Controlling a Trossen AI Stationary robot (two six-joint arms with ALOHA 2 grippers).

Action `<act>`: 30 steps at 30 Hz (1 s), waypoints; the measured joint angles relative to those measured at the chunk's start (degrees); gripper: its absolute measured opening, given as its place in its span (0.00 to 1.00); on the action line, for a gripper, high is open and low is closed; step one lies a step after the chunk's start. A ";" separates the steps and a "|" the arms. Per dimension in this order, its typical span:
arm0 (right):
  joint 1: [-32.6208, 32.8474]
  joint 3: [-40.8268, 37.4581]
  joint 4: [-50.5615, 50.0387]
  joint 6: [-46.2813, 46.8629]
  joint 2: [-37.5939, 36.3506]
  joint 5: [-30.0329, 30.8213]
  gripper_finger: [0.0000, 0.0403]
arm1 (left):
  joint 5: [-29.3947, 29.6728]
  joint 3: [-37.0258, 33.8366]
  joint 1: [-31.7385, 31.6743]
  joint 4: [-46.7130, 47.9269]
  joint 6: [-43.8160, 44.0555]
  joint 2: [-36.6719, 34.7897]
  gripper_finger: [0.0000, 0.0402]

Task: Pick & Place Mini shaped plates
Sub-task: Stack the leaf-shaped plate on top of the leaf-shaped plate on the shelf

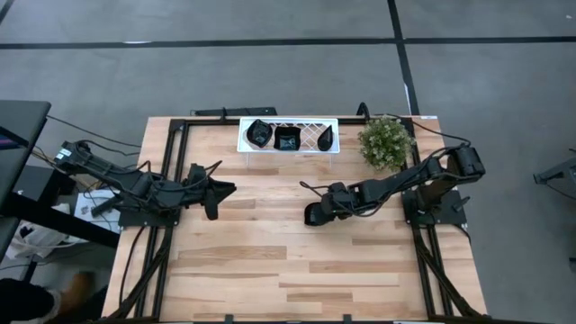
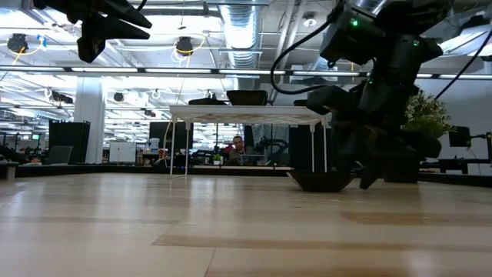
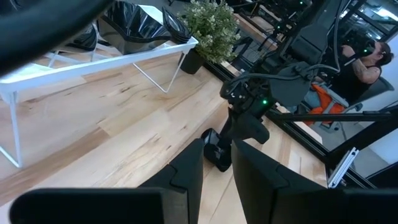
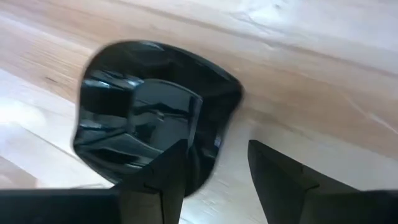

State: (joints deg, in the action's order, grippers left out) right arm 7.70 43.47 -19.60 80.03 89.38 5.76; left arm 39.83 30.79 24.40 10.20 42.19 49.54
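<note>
**benchwatcher:** so what's around besides the main stuff? I see a pale butcher-block wooden table (image 1: 270,270) on grey floor.

**gridfan:** yeah, plus a white lattice tray on thin wire legs (image 1: 310,135) sitting at the far edge of the table, about the middle. Just beside it, toward the far right corner, there's a small bushy green plant in a dark pot (image 1: 385,142). The low view also shows a seated person (image 2: 237,146) way back in the office.
</note>
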 joint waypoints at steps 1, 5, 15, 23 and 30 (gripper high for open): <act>0.00 0.06 0.13 -0.01 0.00 0.07 0.40 | 0.00 0.00 0.00 -0.03 0.00 0.01 0.21; 0.00 0.03 0.22 -0.24 0.00 0.13 0.36 | 0.00 0.00 0.00 -0.21 -0.09 -0.01 0.21; -0.11 0.03 0.40 -1.07 0.00 1.90 0.29 | 0.00 0.00 0.00 -0.24 -0.15 -0.01 0.21; -0.42 0.03 0.38 -1.08 0.00 2.06 0.21 | -0.02 0.00 0.00 -0.48 -0.02 -0.01 0.21; -0.39 0.03 0.38 -1.07 -0.02 3.74 0.07 | -0.02 0.00 0.00 -0.87 0.00 -0.01 0.21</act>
State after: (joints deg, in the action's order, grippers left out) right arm 7.31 43.51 -19.22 78.96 89.37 9.50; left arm 39.81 30.79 24.40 9.32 42.19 49.54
